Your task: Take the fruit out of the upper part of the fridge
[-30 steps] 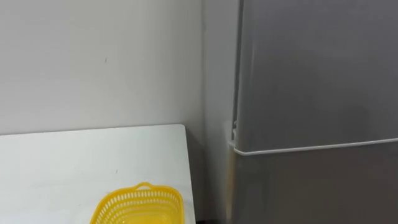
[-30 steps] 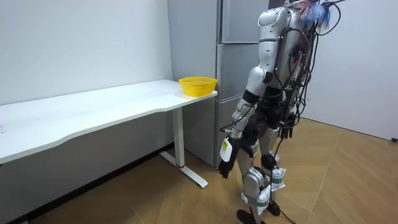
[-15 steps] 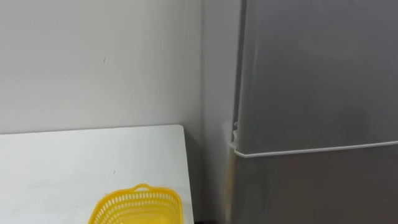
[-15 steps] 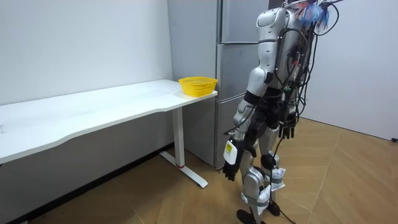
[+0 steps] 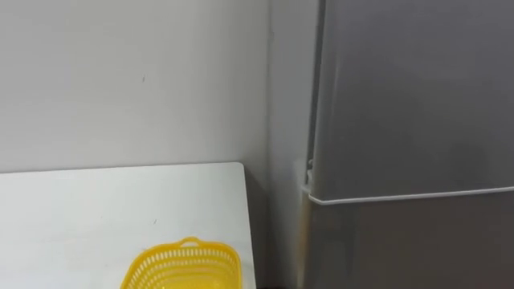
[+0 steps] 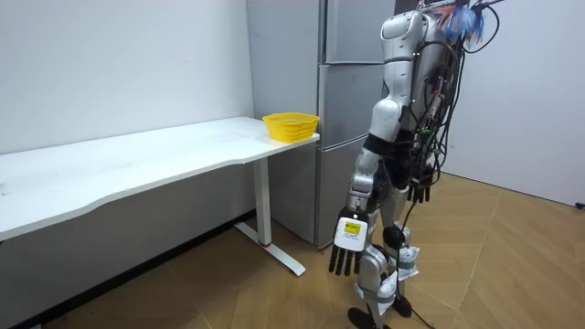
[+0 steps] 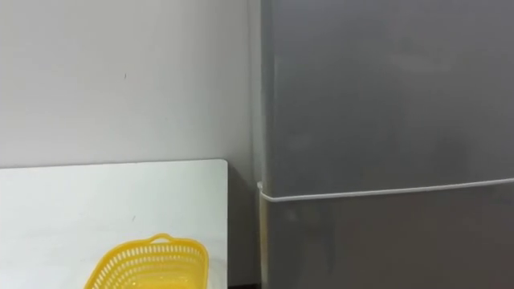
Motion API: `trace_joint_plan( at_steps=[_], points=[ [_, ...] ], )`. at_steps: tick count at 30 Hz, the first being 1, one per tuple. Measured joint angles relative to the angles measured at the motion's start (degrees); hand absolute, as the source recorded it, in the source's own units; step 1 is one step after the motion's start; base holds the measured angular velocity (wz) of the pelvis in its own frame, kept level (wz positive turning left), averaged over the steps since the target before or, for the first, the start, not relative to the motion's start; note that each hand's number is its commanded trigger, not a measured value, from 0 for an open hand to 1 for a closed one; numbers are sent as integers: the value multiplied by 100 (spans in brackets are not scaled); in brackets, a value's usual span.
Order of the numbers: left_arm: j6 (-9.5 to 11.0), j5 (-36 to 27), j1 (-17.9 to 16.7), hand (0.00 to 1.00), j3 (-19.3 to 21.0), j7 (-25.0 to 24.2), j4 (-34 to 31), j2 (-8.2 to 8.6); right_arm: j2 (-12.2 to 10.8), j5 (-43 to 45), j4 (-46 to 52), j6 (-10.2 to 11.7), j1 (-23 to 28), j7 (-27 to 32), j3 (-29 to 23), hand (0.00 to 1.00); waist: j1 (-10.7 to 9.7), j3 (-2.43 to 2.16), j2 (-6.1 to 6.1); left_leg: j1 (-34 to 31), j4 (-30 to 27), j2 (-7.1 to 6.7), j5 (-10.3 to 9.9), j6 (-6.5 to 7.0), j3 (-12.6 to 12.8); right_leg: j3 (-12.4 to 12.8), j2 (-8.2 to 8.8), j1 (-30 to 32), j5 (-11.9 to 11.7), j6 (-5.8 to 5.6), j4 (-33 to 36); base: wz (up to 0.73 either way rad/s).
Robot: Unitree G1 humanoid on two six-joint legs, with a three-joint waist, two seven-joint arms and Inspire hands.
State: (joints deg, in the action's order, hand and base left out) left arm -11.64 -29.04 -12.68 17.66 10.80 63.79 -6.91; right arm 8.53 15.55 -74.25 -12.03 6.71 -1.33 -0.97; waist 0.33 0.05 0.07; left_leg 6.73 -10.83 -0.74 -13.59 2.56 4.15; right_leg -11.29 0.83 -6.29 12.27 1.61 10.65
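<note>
The grey fridge [image 5: 409, 96] stands right in front of me with both doors shut. A white seam [image 5: 409, 193] divides the upper door [image 7: 385, 88] from the lower door. In the room view I stand upright close to the fridge [image 6: 347, 82], both arms hanging down. My left hand [image 6: 347, 239] hangs at knee height with straight fingers and holds nothing. My right hand [image 6: 420, 192] hangs by my hip, its fingers relaxed and holding nothing.
A white table [image 5: 96, 209] stands to my left against the wall, its end close to the fridge's side. A yellow mesh basket [image 5: 183, 269] sits on the table's near corner [image 6: 291, 126]. Wooden floor [image 6: 494, 265] lies open behind me.
My left arm has swung towards the room view's right, so the back of the hand now faces the room camera. The eye view has shifted slightly.
</note>
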Motion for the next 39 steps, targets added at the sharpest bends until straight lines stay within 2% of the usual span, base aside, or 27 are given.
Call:
trace_joint_plan(
  at_steps=[1, 3, 5, 8, 9, 10, 11, 13, 14, 16, 17, 19, 21, 24, 25, 27, 33, 35, 37, 39],
  points=[
    [71, -310, 6, 0, 88, 86, -53, 0, 7, -41, 2, 3, 4, 12, -27, 0, 31, 0, 0, 9, 3, 0, 0, 0, 5, 7, 0, -3, 0, 0, 2, 0],
    [224, -1474, 23, 0, 350, 465, -559, 2, 21, -226, -4, 25, 23, 103, -29, 0, 141, 3, 4, 90, 38, 1, 0, 0, 28, 20, -2, -62, 0, 0, -1, -5],
    [396, -2244, 33, 0, 541, 735, -745, -29, 23, -225, 3, 28, 29, 128, -49, 0, 168, 2, 8, 134, 53, -3, -1, 1, 24, 16, 0, -104, 4, -6, 1, 0],
    [655, -3030, 75, 0, 750, 1268, -1179, -41, 24, -196, 78, 74, 20, 163, -252, 0, 177, -3, 18, 86, 95, -6, -2, 2, 24, 24, 0, -42, 4, -7, 7, 0],
    [735, -3233, 51, 0, 823, 1475, -1342, -49, 36, -187, 96, 81, 29, 198, -295, 0, 182, -32, 71, 82, 100, -6, -2, 2, 26, 29, -2, -29, 3, -6, 9, 0],
    [775, -3306, 45, 0, 848, 1576, -1398, -60, 46, -170, 104, 91, 40, 209, -315, 0, 184, -22, 52, 81, 102, -6, -2, 2, 26, 26, -3, -26, 3, -6, 11, 0],
    [864, -3388, 14, 0, 919, 1780, -1568, -59, 64, -143, 139, 125, 69, 252, -322, 0, 189, -48, 93, 73, 89, -6, -1, 2, 21, 11, -6, -23, 2, -6, 11, 0],
    [1011, -3443, -99, 0, 931, 2107, -2048, -55, 71, -145, 143, 203, 105, 343, -320, 0, 196, -48, 75, 73, 79, -5, -1, 0, 22, 26, -8, -23, 2, -5, 12, 0],
    [1125, -3403, -98, 0, 949, 2361, -2398, -56, 70, -145, 143, 262, 149, 388, -320, 0, 255, -60, 92, 89, 81, -3, 0, 0, 25, 40, -12, -12, 2, -4, 15, -3],
    [1326, -3390, -88, 0, 962, 2699, -2898, -58, 71, -143, 145, 302, 168, 445, -320, 0, 343, -50, 71, 85, 92, -4, 0, 0, 32, 49, -9, 6, 1, -4, 35, -4],
    [1445, -3362, -79, 0, 1011, 2886, -3144, -68, 71, -92, 150, 343, 176, 468, -322, 0, 375, -67, 97, 85, 101, -5, 1, 1, 45, 61, -7, 24, 1, -4, 60, -6],
    [1534, -3171, -59, 0, 1159, 3217, -3554, -73, 57, 72, 230, 415, 178, 498, -323, 0, 387, -66, 94, 80, 104, -5, 1, 1, 36, 58, -8, 30, 2, -4, 100, -3],
    [1629, -2552, -65, 0, 1189, 3725, -4393, -75, 64, 102, 329, 504, 242, 523, -323, 0, 442, -61, 77, 81, 111, -7, 0, 2, 29, 48, -8, 26, 2, -5, 100, 0],
    [1790, -1807, -66, 0, 1191, 4144, -5389, -121, 65, 49, 386, 505, 230, 563, -323, 0, 481, -62, 76, 84, 128, -9, -1, 3, 27, 40, -6, 26, 2, -5, 114, 0],
    [1820, -1641, -66, 0, 1205, 4195, -5519, -136, 65, 64, 418, 506, 231, 566, -324, 0, 488, -64, 83, 82, 126, -9, -1, 3, 27, 37, -7, 26, 2, -5, 114, 0],
    [1822, -922, -60, 0, 1296, 4420, -6175, -156, 65, 86, 494, 508, 250, 596, -302, 0, 466, -63, 97, 69, 99, -9, -1, 2, 16, 26, -10, 32, 2, -5, 98, 0],
    [1840, 98, -33, 0, 1284, 4389, -7908, -334, 79, 75, 480, 520, 229, 537, -259, 0, 449, -52, 103, 53, 71, -15, -1, 2, -6, 23, -7, 20, 2, -5, 77, 1],
    [1830, 323, -18, 0, 1262, 4224, -8146, -374, 76, 96, 488, 533, 224, 512, -261, 0, 386, -40, 121, 44, 50, -20, -1, 2, -22, 15, 1, 20, 2, -5, 69, 5],
    [1807, 509, 107, 0, 1188, 4072, -8519, -375, 57, 119, 498, 549, 213, 368, -260, 0, 317, -11, 105, -7, 14, -19, -1, 2, -53, -3, 1, 30, 2, -5, 64, 12],
    [1809, 886, 264, 0, 943, 3709, -8892, -378, 51, 106, 498, 568, 210, 277, -268, 0, 230, 20, 82, -59, 10, -29, -1, 2, -128, -36, -2, 28, 1, -6, 0, 14]
  ],
)
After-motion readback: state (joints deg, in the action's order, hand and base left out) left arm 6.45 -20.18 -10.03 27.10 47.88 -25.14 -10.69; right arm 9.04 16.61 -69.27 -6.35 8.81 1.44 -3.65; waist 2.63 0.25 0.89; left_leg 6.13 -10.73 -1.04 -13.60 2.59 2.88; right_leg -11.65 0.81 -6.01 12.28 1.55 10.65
